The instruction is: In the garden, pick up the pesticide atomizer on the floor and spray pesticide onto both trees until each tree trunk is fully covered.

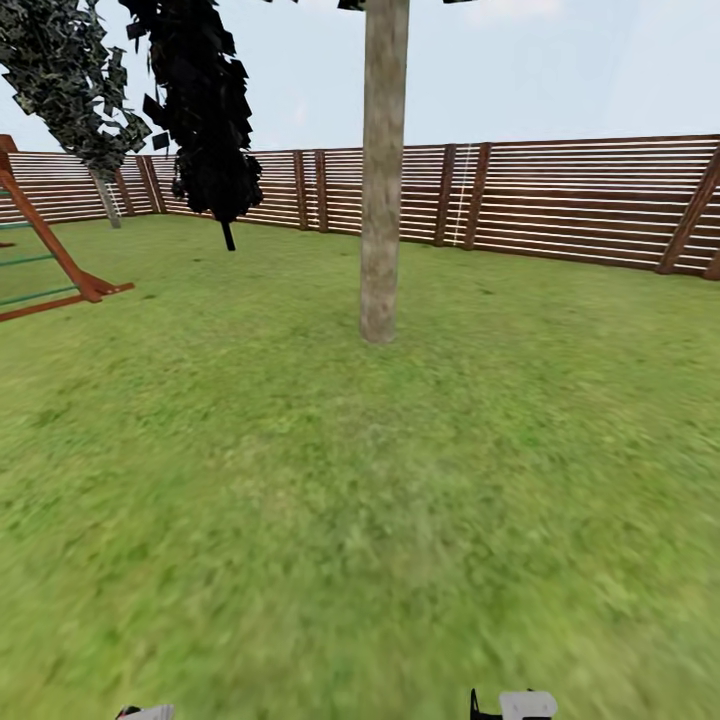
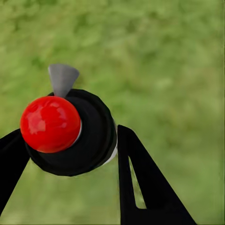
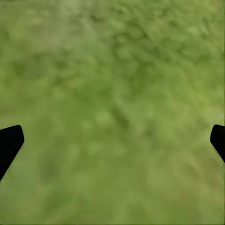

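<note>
The black pesticide atomizer [image 2: 77,136] with its round red top sits clamped between the two black fingers of my left gripper [image 2: 70,150], above blurred grass. A grey nozzle sticks out beside the red top. Wide apart at the frame edges, the fingers of my right gripper [image 3: 112,140] stand open over bare grass. In the head view a pale grey-brown tree trunk [image 1: 383,170] rises from the lawn straight ahead, some way off. A second pale trunk [image 1: 106,198] stands far back left by the fence. Small white parts of both arms peek in at the bottom edge.
A brown slatted fence [image 1: 560,205] closes the lawn at the back. A near-black conifer [image 1: 205,100] stands left of the near trunk. A red-brown wooden play frame [image 1: 50,260] sits at the far left. Open grass [image 1: 360,520] lies between me and the trunk.
</note>
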`<state>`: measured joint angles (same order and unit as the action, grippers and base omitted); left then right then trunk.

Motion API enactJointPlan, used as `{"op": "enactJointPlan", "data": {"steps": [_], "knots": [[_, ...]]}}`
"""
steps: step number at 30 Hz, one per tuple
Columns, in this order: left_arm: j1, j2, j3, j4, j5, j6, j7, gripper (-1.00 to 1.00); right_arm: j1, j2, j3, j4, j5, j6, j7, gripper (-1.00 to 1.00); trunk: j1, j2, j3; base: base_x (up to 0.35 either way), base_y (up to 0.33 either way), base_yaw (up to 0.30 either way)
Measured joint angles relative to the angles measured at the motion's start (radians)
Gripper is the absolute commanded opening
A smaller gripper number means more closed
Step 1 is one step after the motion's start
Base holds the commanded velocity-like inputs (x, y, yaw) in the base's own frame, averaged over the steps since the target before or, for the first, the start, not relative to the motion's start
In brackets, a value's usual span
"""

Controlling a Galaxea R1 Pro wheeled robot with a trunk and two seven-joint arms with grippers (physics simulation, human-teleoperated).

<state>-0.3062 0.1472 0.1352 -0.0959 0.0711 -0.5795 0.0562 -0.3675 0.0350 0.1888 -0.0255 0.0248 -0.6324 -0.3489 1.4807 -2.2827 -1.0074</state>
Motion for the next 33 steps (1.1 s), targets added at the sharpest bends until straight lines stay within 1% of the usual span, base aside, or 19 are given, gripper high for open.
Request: {"op": "enactJointPlan", "data": {"steps": [4,8,33], "knots": [[0.000,0.000,0.000,0.000,0.000,0.000,0.000,-1.00,0.000,0.000,0.000,0.000,0.000,0.000,0.000,1.00,0.000,0.000,0.000,0.331,0.000,0.000],[0.001,0.004,0.000,0.001,-0.001,0.000,0.000,-1.00,0.000,0.000,0.000,0.000,0.000,0.000,0.000,1.00,0.000,0.000,0.000,0.331,0.000,0.000],[0.003,0.006,0.000,0.002,0.001,0.000,0.002,-1.00,0.000,0.000,0.000,0.000,0.000,0.000,0.000,1.00,0.000,0.000,0.000,0.336,0.000,0.000]]}}
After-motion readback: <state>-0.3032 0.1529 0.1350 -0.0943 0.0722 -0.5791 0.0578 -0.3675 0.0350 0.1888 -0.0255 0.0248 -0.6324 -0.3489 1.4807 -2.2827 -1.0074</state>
